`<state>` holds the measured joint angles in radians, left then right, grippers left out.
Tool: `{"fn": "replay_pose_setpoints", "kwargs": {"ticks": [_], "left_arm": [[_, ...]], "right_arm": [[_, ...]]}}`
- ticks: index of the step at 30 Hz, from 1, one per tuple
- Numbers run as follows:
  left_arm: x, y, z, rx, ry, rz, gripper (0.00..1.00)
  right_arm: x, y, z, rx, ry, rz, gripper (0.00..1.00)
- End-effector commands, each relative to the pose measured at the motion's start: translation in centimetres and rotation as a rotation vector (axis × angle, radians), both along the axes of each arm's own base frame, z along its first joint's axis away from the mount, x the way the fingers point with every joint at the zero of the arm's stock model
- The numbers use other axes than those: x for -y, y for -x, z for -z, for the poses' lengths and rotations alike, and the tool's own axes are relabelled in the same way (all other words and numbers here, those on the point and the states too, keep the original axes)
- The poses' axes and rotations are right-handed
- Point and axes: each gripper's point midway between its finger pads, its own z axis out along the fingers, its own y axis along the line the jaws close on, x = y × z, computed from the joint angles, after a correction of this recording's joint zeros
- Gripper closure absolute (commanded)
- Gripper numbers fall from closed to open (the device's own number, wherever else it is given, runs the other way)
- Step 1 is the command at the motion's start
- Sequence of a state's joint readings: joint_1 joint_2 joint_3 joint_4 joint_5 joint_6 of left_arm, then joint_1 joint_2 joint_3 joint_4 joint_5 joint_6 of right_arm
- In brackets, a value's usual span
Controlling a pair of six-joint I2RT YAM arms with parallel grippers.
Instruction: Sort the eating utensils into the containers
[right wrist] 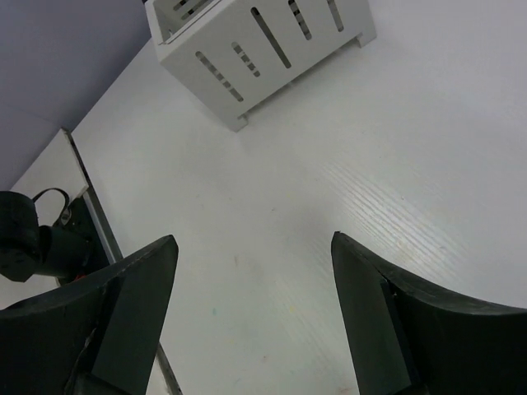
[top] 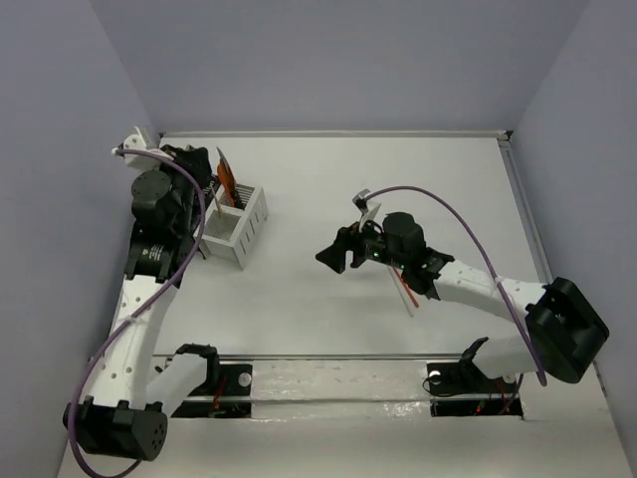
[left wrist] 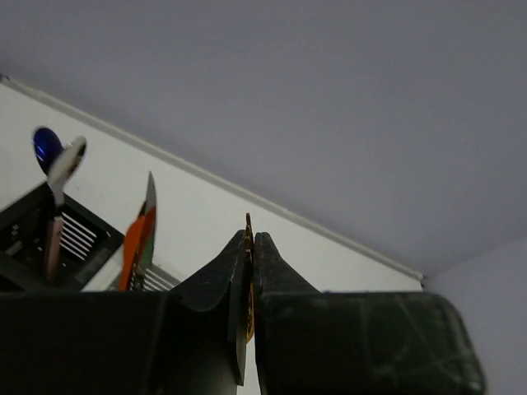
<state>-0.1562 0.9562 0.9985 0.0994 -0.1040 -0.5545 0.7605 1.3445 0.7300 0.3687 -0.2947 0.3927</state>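
Observation:
My left gripper (top: 206,171) hangs over the caddies at the far left. In the left wrist view it (left wrist: 251,239) is shut on a thin gold utensil (left wrist: 247,220) seen edge on. A blue spoon (left wrist: 45,146) and a silver spoon (left wrist: 70,160) stand in the black caddy (left wrist: 25,220). An orange stick (left wrist: 134,243) and a silver knife (left wrist: 151,206) stand beside them. The white caddy (top: 251,224) also shows in the right wrist view (right wrist: 263,41). My right gripper (top: 333,254) (right wrist: 254,237) is open and empty above bare table at mid-table.
A red-orange stick (top: 406,291) and a white stick (top: 409,305) lie on the table, partly under my right arm. The left arm hides most of the black caddy in the top view. Purple walls close in the back and sides.

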Motion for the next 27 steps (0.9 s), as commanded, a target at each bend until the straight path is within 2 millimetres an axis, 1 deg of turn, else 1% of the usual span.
{"fn": "replay_pose_setpoints", "kwargs": {"ticks": [1,2,5,6,7,8,10,11,12,13,14,15,16,18,19,20,21,22,23,27], "left_arm": [[-5.8,1.3,-4.4,0.081,-0.081,-0.222,1.00],[-7.9,1.3,-4.4,0.078,-0.084,-0.304,1.00],[-10.7,0.5,-3.8,0.101,-0.083,-0.395,1.00],[-12.4,0.3,-3.7,0.103,-0.078,-0.440,1.00],[-13.0,0.0,-3.6,0.112,-0.066,-0.457,1.00],[-13.5,-0.9,-2.6,0.093,-0.069,-0.458,1.00],[-14.4,-1.7,-2.4,0.106,-0.079,-0.470,1.00],[-15.2,-2.1,-1.7,0.089,-0.095,-0.487,1.00],[-15.6,-2.4,-1.6,0.086,-0.105,-0.494,1.00],[-16.0,-2.6,-1.7,0.094,-0.111,-0.501,1.00],[-16.2,-3.2,-1.0,0.076,-0.118,-0.493,1.00],[-16.7,-3.3,-1.0,0.081,-0.120,-0.499,1.00],[-16.6,-3.6,-0.8,0.080,-0.119,-0.491,1.00],[-17.2,-3.9,-0.1,0.076,-0.112,-0.490,1.00],[-16.8,-4.2,-0.2,0.093,-0.106,-0.463,1.00],[-17.0,-4.3,-0.1,0.094,-0.103,-0.459,1.00],[-16.9,-4.6,0.4,0.088,-0.097,-0.453,1.00],[-16.8,-4.8,0.3,0.098,-0.097,-0.447,1.00],[-16.6,-5.1,0.8,0.093,-0.095,-0.430,1.00],[-15.8,-6.1,1.5,0.097,-0.074,-0.376,1.00]], "right_arm": [[0.1,-0.8,-1.5,0.058,-0.042,0.039,0.19],[0.1,-0.8,-1.5,0.058,-0.042,0.045,0.19],[0.1,-0.9,-1.3,0.058,-0.038,0.049,0.20],[0.1,-1.0,-1.2,0.055,-0.036,0.052,0.20],[0.1,-1.1,-1.1,0.054,-0.035,0.054,0.20],[0.1,-1.1,-0.9,0.053,-0.034,0.054,0.20],[-0.1,-1.1,-0.8,0.049,-0.035,0.047,0.21],[-0.2,-1.1,-0.6,0.044,-0.031,0.044,0.21],[-0.2,-1.1,-0.4,0.042,-0.029,0.044,0.21],[-0.1,-1.1,-0.4,0.044,-0.026,0.046,0.21],[-0.1,-1.2,-0.3,0.044,-0.024,0.047,0.21],[-0.1,-1.2,-0.2,0.042,-0.022,0.047,0.22],[-0.2,-1.1,-0.2,0.041,-0.023,0.043,0.22],[-0.5,-0.9,-0.1,0.031,-0.025,0.023,0.22],[-0.6,-0.8,0.0,0.026,-0.028,0.012,0.22],[-0.7,-0.8,0.1,0.025,-0.028,0.010,0.22],[-0.8,-0.8,0.2,0.021,-0.025,0.007,0.22],[-0.8,-0.9,0.6,0.015,-0.018,0.008,0.22],[-0.9,-1.0,0.6,0.015,-0.018,0.009,0.22],[-0.9,-1.1,0.9,0.012,-0.009,0.010,0.23]]}}
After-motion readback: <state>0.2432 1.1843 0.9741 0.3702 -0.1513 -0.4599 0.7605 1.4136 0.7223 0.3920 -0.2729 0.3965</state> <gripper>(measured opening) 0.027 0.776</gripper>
